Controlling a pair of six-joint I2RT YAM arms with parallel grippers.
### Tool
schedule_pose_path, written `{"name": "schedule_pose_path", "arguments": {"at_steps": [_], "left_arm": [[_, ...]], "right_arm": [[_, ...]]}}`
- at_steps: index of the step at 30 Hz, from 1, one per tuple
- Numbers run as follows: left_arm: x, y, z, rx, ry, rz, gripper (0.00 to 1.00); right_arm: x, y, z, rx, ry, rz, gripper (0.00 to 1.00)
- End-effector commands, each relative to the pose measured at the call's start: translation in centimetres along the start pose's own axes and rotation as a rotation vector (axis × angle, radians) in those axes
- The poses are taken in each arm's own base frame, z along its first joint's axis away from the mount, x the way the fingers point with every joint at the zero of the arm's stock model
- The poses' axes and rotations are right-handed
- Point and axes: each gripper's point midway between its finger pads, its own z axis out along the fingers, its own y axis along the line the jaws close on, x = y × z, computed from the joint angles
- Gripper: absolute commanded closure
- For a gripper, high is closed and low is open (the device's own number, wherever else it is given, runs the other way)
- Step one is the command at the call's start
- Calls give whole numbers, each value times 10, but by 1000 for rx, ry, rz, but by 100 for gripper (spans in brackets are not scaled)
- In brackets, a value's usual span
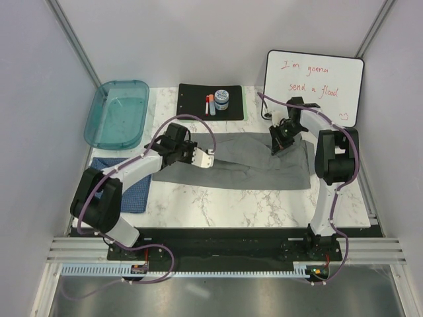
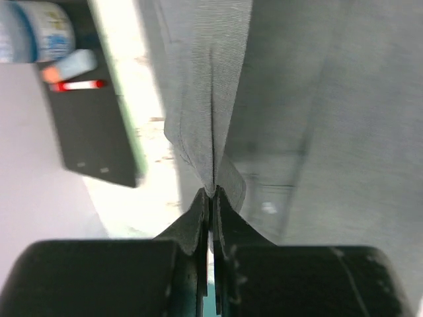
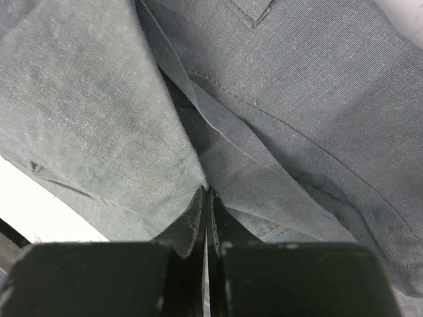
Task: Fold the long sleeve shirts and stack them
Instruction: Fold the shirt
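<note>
The grey shirt (image 1: 254, 162) lies spread across the middle of the marble table. My left gripper (image 1: 208, 157) is shut on a pinched fold of the grey shirt (image 2: 277, 99) at its left end, with the cloth rising from between the closed jaws. My right gripper (image 1: 279, 146) is shut on the grey shirt (image 3: 297, 86) near its back right part, its jaws closed on a fold. The blue patterned shirt (image 1: 135, 188) lies folded at the left edge of the table, partly under my left arm.
A teal plastic tray (image 1: 117, 112) sits at the back left. A black mat (image 1: 211, 101) at the back holds a small jar (image 1: 222, 99) and markers. A whiteboard (image 1: 314, 86) with red writing leans at the back right.
</note>
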Motion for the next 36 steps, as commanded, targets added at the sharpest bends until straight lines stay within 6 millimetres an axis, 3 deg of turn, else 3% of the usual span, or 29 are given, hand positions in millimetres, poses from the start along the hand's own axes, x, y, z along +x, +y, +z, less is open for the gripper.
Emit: {"name": "schedule_pose_path", "arguments": {"at_steps": [1,2,3,4,7,11,12,14,15,17,18,19,21,22,30,36], "left_arm": [[23,-54,21,124,64,68,88],[27,-62,23,143,81,64,81],[32,-75,26,176,98,62,74],[35,-80,27,185,111,56,66],[33,-78,20,180,106,-31,60],[1,-43,-6,125,-34,-207,58],[-2,-23,-14,82,-52,-251,58],[-5,-12,-21,73,-79,-388,58],[2,6,-24,47,-79,-448,58],[8,11,-22,54,-63,-617,58],[14,28,-25,27,-59,-669,58],[17,16,-16,82,-32,-765,59],[23,28,-14,80,-40,-861,59],[26,20,-4,117,-25,-934,59],[30,0,31,282,-21,-1080,58],[33,-12,52,360,14,-1178,58]], "right_arm": [[-17,-5,-6,36,-41,-33,91],[-16,-5,-6,38,-38,-31,83],[-14,-3,-8,37,-30,-32,68],[-15,-3,-13,51,-33,-39,61],[-16,3,-37,88,-50,-65,48],[-22,11,-70,155,-105,-101,47],[-23,13,-75,160,-117,-104,47],[-27,22,-84,150,-148,-109,49],[-28,26,-84,136,-158,-111,52],[-27,34,-80,94,-163,-104,58],[-26,36,-76,76,-159,-98,60],[-26,38,-69,56,-149,-97,61],[-23,43,-58,22,-139,-85,63],[-22,43,-50,13,-127,-82,64],[10,19,3,24,-10,-39,70],[24,10,17,41,33,-28,71]]}}
